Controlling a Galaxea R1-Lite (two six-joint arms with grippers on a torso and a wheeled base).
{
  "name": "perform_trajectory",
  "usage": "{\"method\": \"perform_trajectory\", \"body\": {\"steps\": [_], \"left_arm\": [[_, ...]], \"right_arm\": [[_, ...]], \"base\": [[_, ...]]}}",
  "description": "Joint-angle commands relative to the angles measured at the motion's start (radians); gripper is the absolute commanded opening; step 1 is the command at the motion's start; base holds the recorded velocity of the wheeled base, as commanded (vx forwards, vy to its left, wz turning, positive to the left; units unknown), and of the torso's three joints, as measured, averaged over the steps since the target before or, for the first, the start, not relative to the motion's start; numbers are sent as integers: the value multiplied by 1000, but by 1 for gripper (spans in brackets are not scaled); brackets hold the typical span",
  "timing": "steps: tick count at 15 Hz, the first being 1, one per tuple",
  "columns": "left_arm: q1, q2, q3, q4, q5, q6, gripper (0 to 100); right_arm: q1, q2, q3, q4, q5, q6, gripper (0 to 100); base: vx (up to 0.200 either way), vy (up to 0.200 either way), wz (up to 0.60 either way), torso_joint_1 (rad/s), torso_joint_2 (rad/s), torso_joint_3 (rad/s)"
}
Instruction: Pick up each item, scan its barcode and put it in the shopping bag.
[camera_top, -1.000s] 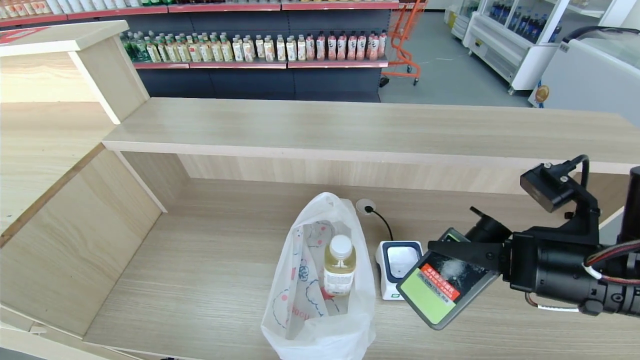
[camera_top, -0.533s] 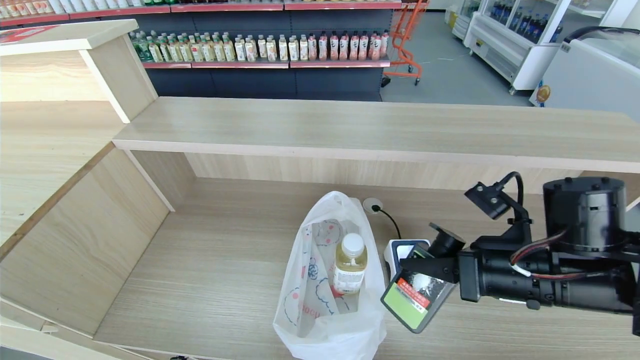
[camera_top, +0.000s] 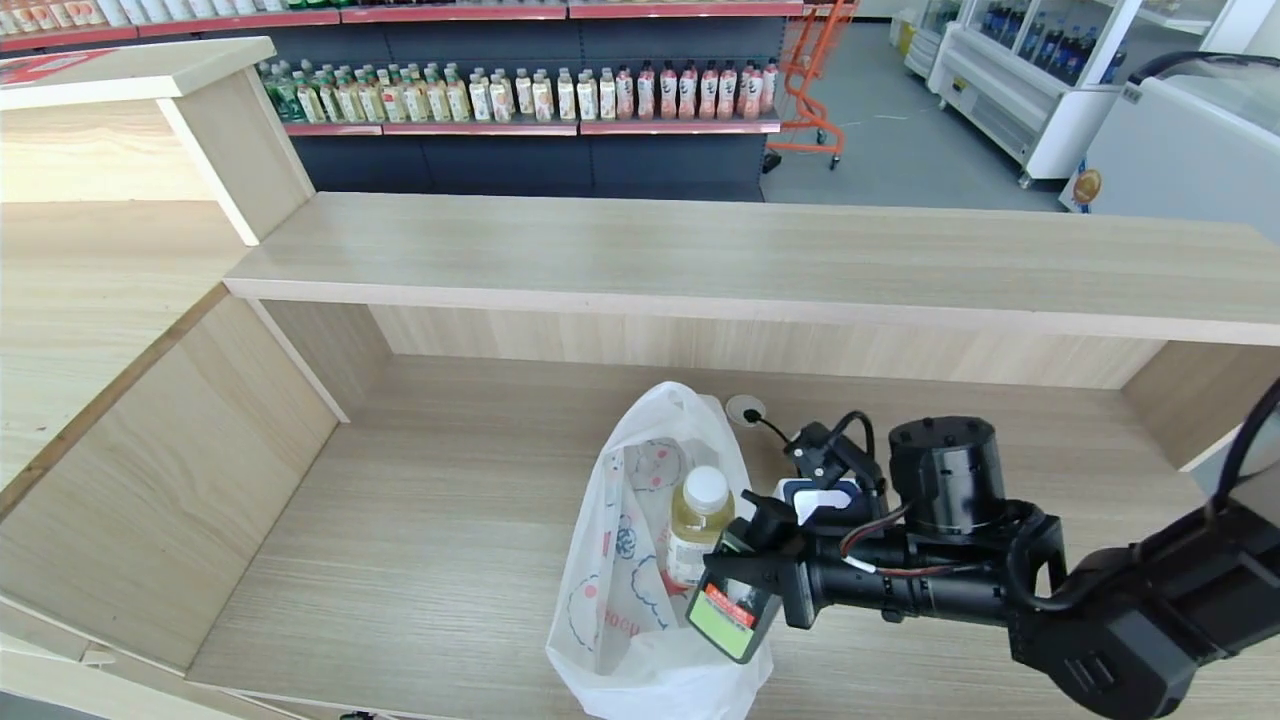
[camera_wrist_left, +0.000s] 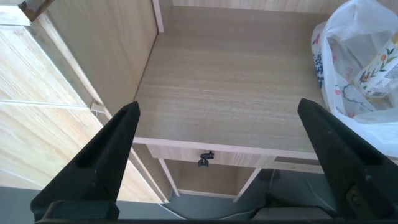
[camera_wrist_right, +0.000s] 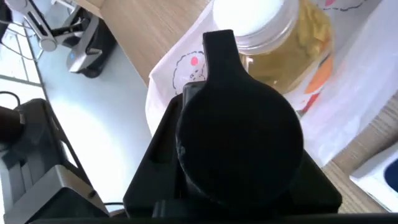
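Change: right gripper (camera_top: 752, 560) carried from the right edge of the head view toward the middle over the last second. Packet (camera_top: 730, 612) taken with it, from beside the scanner (camera_top: 822, 497) to the right rim of the bag (camera_top: 615, 600). Bag and bottle (camera_top: 697, 520) unmoved in the last half second.
Left gripper (camera_wrist_left: 219, 106): spread wide, nothing between the fingers, hanging over the near edge of the counter (camera_wrist_left: 217, 81). Bag (camera_wrist_left: 345, 87) at the right edge of the left wrist view, bottle (camera_wrist_left: 378, 62) inside it. Small dark key (camera_wrist_left: 205, 158) below the counter's front edge.
Right gripper: pinching the packet, at lower centre of the head view.
Packet: flat and dark, with a green panel and a red strip. Tilted, overlapping the bag's right rim; touching it or just above, cannot tell. Print on the red strip too small to read.
Bag: white plastic, mouth open, standing at bottom centre of the head view. Red and blue cartoon print on the side. In the right wrist view, bag (camera_wrist_right: 354, 99) just past the dark gripper.
Bottle: upright in the bag, white cap, pale yellow liquid, printed label. Cap and neck (camera_wrist_right: 264, 28) at top centre of the right wrist view.
Scanner: white with a blue rim, behind the right wrist, just right of the bag. Black cable (camera_top: 770, 428) running back to a round hole.
Counter (camera_top: 430, 520): light wood, with a raised ledge behind.
Shelves (camera_top: 520, 95): rows of drink bottles at the top of the head view. Orange cart (camera_top: 812, 75) to their right, freezers (camera_top: 1040, 70) in the upper right corner.
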Motion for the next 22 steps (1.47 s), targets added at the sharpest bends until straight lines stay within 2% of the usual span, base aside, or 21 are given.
{"method": "perform_trajectory", "body": {"steps": [1,4,9,12,13,15,19,22], "left_arm": [[1,0,0,0,2,0,100],[-1,0,0,0,0,0,100],[1,0,0,0,2,0,100],[1,0,0,0,2,0,100],[1,0,0,0,2,0,100],[1,0,0,0,2,0,100],[1,0,0,0,0,0,100],[1,0,0,0,0,1,100]], "right_arm": [[48,124,-11,-53,0,-6,0],[73,192,-53,-99,0,-10,0],[67,267,-89,-136,-1,-160,0],[65,276,-89,-158,-1,-176,0],[65,270,-92,-158,-3,-162,100],[61,252,-86,-158,-3,-116,100],[59,141,-79,-158,6,195,100],[65,89,-53,-158,6,294,100]], "base": [[0,0,0,0,0,0],[0,0,0,0,0,0],[0,0,0,0,0,0],[0,0,0,0,0,0],[0,0,0,0,0,0],[0,0,0,0,0,0],[0,0,0,0,0,0],[0,0,0,0,0,0]]}}
